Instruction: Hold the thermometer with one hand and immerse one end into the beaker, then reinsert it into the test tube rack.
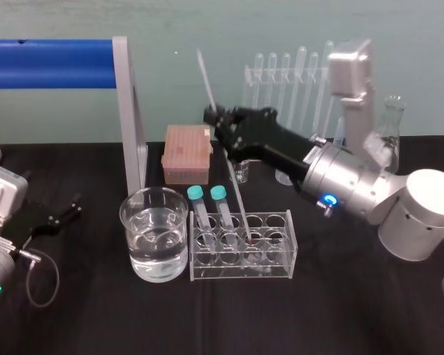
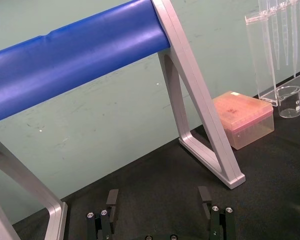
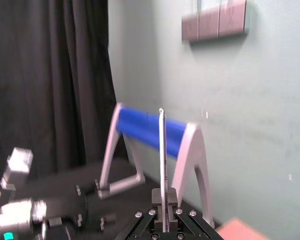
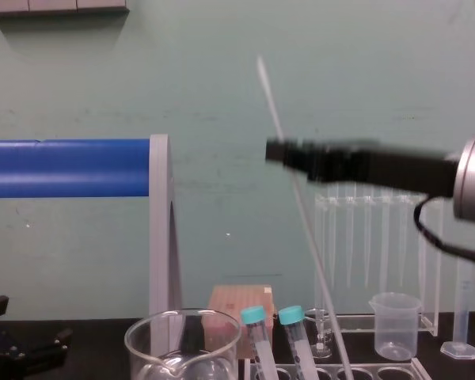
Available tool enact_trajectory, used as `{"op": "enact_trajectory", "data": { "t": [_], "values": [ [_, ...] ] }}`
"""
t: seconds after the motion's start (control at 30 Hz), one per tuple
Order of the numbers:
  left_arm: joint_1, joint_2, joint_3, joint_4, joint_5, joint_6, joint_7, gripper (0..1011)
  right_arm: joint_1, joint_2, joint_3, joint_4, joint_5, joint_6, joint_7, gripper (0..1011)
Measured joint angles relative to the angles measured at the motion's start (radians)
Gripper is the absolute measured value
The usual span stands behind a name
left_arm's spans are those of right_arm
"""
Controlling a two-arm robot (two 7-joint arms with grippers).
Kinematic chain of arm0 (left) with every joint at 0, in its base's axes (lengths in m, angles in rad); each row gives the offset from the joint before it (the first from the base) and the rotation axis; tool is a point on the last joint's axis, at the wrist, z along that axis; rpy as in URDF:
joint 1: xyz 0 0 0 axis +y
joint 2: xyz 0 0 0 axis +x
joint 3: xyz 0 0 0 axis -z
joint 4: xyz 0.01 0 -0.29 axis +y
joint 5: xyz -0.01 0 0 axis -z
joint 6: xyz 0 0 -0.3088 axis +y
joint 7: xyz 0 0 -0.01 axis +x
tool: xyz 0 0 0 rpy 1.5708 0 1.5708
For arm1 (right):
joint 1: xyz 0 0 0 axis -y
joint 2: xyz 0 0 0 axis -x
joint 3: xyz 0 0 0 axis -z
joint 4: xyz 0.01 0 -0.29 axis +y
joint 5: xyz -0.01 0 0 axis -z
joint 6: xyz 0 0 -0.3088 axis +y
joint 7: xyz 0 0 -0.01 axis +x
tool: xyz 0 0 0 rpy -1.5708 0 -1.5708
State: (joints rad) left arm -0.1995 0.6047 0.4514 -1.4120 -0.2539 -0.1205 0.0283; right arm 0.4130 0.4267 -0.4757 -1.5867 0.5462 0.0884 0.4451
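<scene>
The thermometer (image 1: 235,194) is a long thin glass rod, leaning with its top toward the back left. Its lower end stands in a middle hole of the test tube rack (image 1: 281,251). My right gripper (image 1: 216,118) reaches in from the right and is shut on the thermometer's upper part. The chest view shows the same grip (image 4: 273,150) high on the thermometer (image 4: 317,269). In the right wrist view the thermometer (image 3: 162,160) rises from between the closed fingers. The beaker (image 1: 133,244), with clear liquid in it, stands just left of the rack. My left gripper (image 1: 66,207) rests open at the far left.
A grey frame with a blue bar (image 1: 129,111) stands behind the beaker. A pink tip box (image 1: 186,151) sits behind the rack, a pipette stand (image 1: 288,74) at the back right. Two teal-capped tubes (image 1: 196,194) lean in the rack. A small plastic beaker (image 4: 394,324) stands at the right.
</scene>
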Motion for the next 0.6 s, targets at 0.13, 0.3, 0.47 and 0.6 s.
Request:
{"op": "enact_trajectory", "data": {
  "t": [0.13,0.3,0.47,0.6],
  "values": [
    [0.0,0.0,0.0,0.0,0.0,0.0,0.0,1008,-0.015,-0.002,0.04,-0.04,0.038,-0.043,0.017,57],
    [0.0,0.0,0.0,0.0,0.0,0.0,0.0,1008,0.005,-0.009,0.083,-0.091,0.104,-0.077,0.047,57],
    [0.0,0.0,0.0,0.0,0.0,0.0,0.0,1008,0.08,-0.046,0.082,-0.074,0.141,-0.144,0.101,57],
    [0.0,0.0,0.0,0.0,0.0,0.0,0.0,1008,0.135,-0.091,0.043,-0.008,0.17,-0.188,0.167,57]
  ]
}}
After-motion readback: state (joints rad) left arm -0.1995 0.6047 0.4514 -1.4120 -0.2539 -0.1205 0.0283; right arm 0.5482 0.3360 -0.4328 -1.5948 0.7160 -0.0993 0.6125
